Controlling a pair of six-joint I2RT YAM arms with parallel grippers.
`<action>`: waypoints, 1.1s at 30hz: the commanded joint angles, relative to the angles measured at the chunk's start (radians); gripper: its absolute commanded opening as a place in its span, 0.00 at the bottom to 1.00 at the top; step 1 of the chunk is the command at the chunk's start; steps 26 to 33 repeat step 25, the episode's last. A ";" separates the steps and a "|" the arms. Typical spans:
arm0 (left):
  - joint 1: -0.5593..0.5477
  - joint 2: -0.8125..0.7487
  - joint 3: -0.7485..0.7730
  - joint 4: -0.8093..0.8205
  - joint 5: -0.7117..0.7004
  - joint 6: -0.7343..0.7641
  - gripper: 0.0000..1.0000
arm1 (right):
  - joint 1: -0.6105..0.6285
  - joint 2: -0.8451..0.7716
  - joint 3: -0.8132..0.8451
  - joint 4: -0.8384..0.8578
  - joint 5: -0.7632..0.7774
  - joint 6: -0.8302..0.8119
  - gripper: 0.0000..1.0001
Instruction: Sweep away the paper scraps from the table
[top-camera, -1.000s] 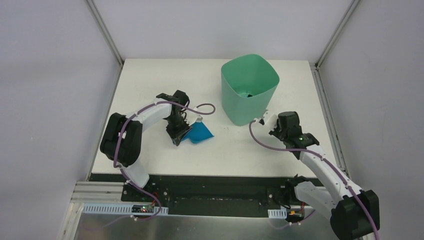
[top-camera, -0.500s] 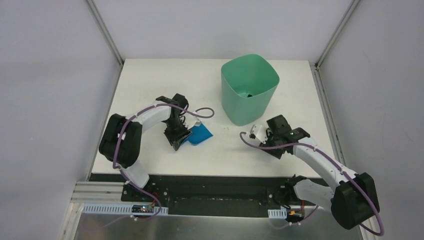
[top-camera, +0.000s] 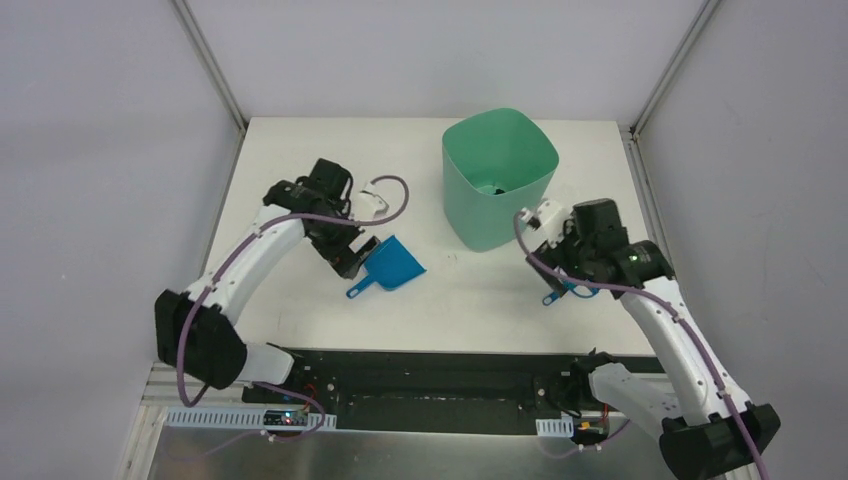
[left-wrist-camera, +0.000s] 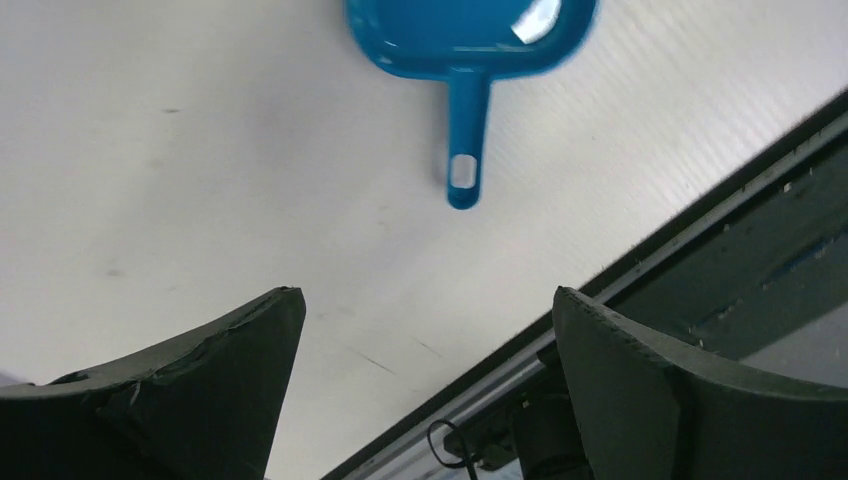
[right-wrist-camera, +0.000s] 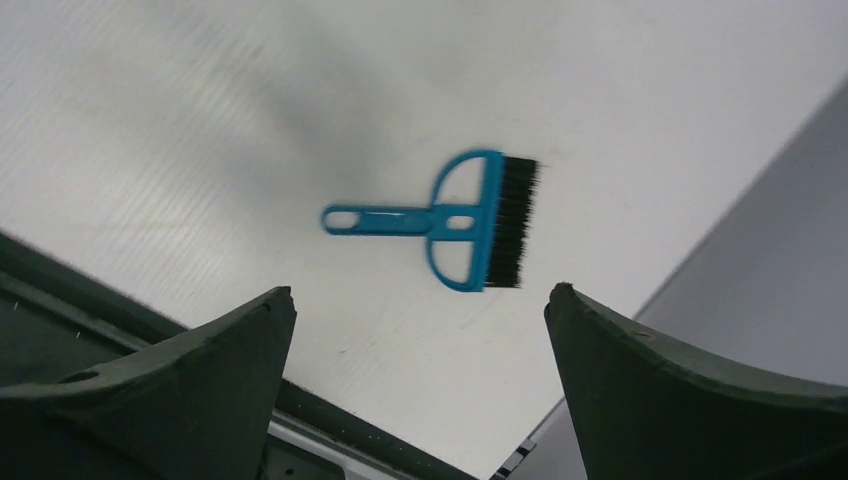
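No paper scraps show on the white table. A blue dustpan lies flat left of centre, its handle pointing at the front edge. My left gripper hangs above and just left of it, open and empty. A blue hand brush with black bristles lies on the table at the right, half hidden under my right arm in the top view. My right gripper is raised over it, open with nothing between its fingers.
A tall green bin stands at the back right, with something dark at its bottom. The table's black front edge runs along the near side. Grey walls close in on the left, back and right.
Both grippers went from shut to open and rose. The left let go of the dustpan and moved up. The right let go of the brush, which now lies on the table.
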 joint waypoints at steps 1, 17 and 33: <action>0.096 -0.184 0.095 0.077 -0.069 -0.135 0.99 | -0.171 -0.032 0.153 0.083 0.101 0.137 1.00; 0.243 -0.341 0.158 0.391 -0.217 -0.379 0.99 | -0.471 0.062 0.373 0.330 0.087 0.658 1.00; 0.248 -0.374 0.074 0.457 -0.211 -0.375 0.99 | -0.480 0.051 0.303 0.339 0.002 0.683 1.00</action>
